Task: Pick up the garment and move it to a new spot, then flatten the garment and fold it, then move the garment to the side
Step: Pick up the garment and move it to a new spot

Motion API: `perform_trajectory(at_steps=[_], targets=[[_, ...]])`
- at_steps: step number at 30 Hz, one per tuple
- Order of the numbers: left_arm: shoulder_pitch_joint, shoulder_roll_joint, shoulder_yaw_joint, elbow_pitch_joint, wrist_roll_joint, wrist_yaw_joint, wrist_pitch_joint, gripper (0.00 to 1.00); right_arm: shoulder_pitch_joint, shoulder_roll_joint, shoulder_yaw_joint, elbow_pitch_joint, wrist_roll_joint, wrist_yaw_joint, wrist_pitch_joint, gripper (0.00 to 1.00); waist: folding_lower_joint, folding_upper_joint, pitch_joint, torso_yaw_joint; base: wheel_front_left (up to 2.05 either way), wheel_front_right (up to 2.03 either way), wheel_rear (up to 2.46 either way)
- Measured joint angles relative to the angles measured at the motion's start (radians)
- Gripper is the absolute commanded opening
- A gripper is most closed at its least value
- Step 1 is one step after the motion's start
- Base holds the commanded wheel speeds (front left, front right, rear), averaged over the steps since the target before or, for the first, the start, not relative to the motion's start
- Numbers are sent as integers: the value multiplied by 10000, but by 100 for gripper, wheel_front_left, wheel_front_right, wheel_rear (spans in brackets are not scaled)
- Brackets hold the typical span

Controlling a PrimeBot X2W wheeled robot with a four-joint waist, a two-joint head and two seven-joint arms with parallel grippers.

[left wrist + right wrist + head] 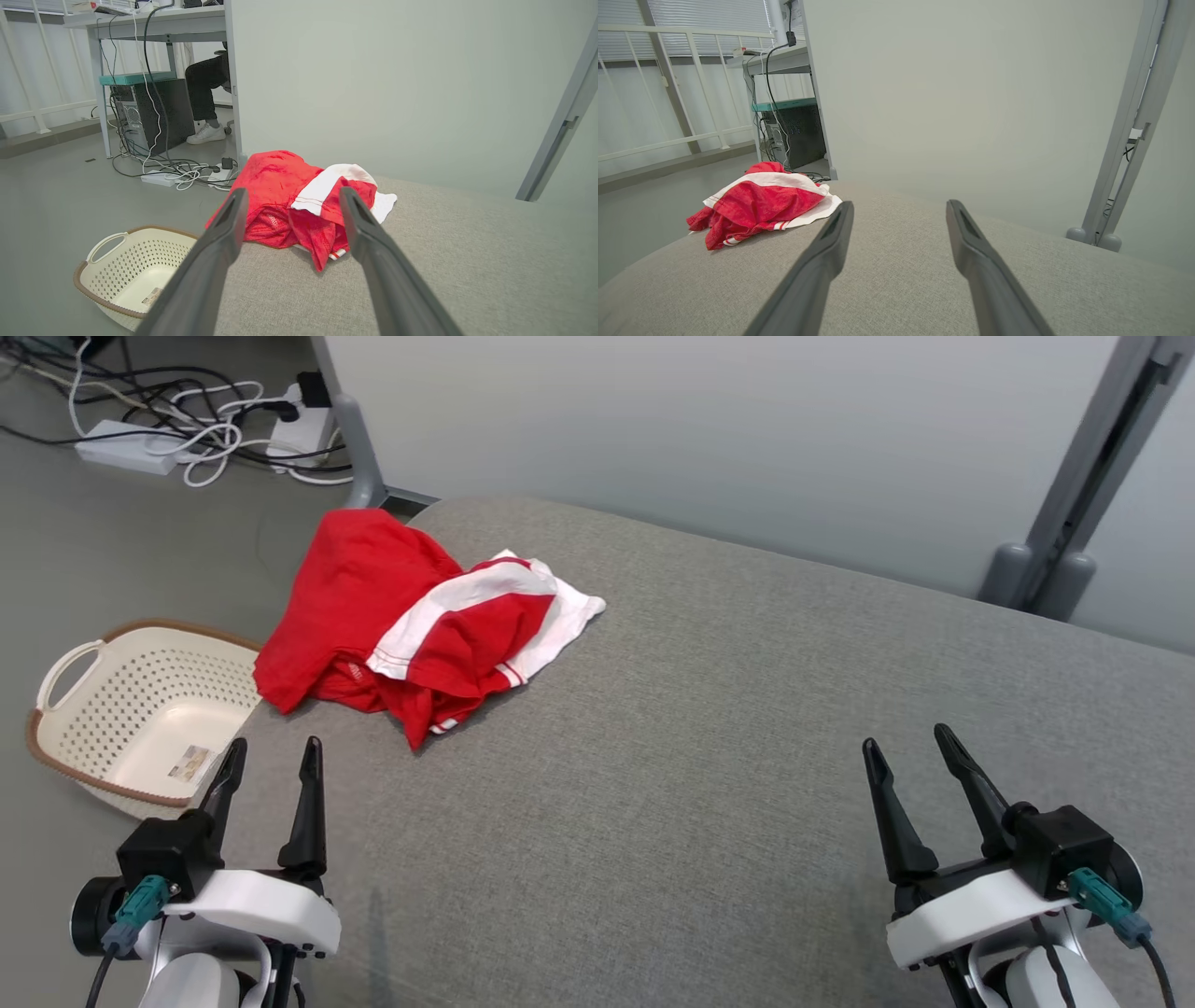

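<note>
The crumpled red-and-white garment point(411, 625) lies at the far left corner of the grey cushioned surface point(709, 728), well ahead of both arms and above the cream basket point(121, 709) on the floor. The left gripper point(275, 744) and right gripper point(906, 736) hover near the front edge, fingers spread, holding nothing. The left wrist view adds a seated person's leg point(203, 88) beside a computer tower point(154, 112); the right wrist view adds a white railing point(668, 84).

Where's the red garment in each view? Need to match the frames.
Head view: garment, upper left, at the cushion's far left corner.
Left wrist view: garment, centre.
Right wrist view: garment, left of middle.
Shared landmark: pale partition wall just behind it.
</note>
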Motion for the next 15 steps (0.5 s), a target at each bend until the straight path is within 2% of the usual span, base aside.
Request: perform_trajectory(at_steps=[6,15], targets=[[50,-56,61,-36,46,-8,0,100,-64,12,59,29,-6,0,0,100,0,0,53,437,0,0,0],[55,-128,161,0,102,-54,0,100,-71,4,86,40,-12,2,0,100,0,0,48,447,0,0,0]])
